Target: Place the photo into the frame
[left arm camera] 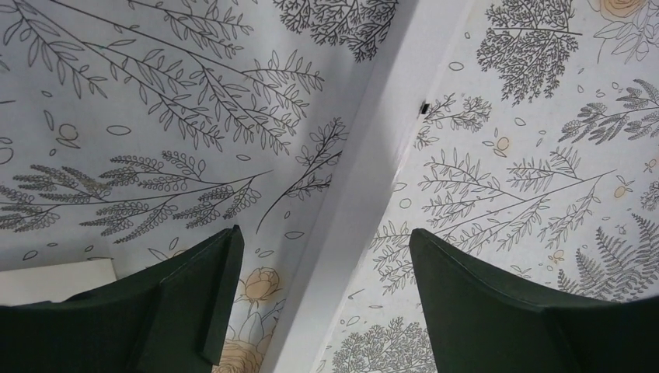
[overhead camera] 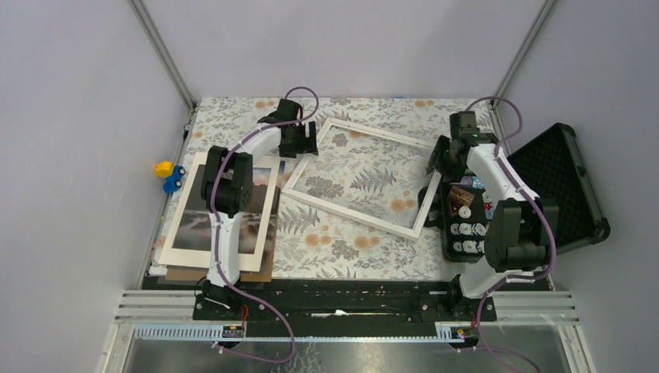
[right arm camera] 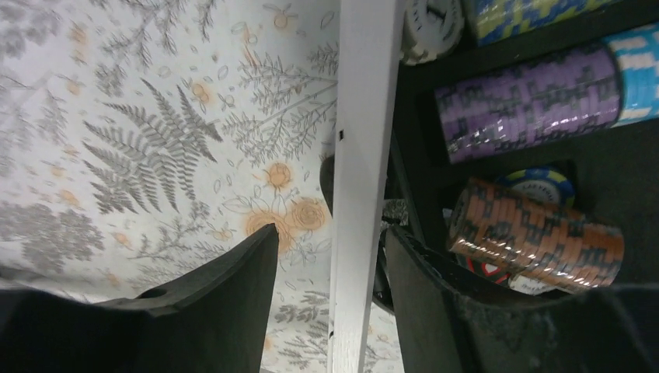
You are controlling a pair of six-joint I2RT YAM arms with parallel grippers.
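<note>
Surface: I saw a table under a floral cloth point(overhead camera: 350, 256), with leaf and orange-flower print.
Room: plain grey walls point(overhead camera: 350, 47) closed in three sides, with metal posts at the far corners.
Frame point(overhead camera: 350, 211): it lay flat and skewed mid-table, the cloth showing through it.
Photo point(overhead camera: 193, 227): it lay at the left under a white mat point(overhead camera: 180, 206), seen through the window. A brown board point(overhead camera: 183, 273) was beneath, and the left arm crossed over the stack.
Left gripper point(overhead camera: 308, 144): it was at the frame's left rail, fingers spread.
Right gripper point(overhead camera: 434, 163): it was at the frame's right rail, fingers parted.
Case point(overhead camera: 559, 171): open and black, at the right edge, with the frame's right rail just beside it.
Toy point(overhead camera: 167, 176): yellow and blue, by the left wall.
Left wrist only: the left gripper point(left arm camera: 322, 241) straddled the frame point(left arm camera: 365, 179) with clear gaps on both sides.
Right wrist only: the right gripper point(right arm camera: 330, 233) straddled the frame point(right arm camera: 361, 116). I could not tell whether the right finger touched it. Purple chips point(right arm camera: 536, 101) lay in the case.
</note>
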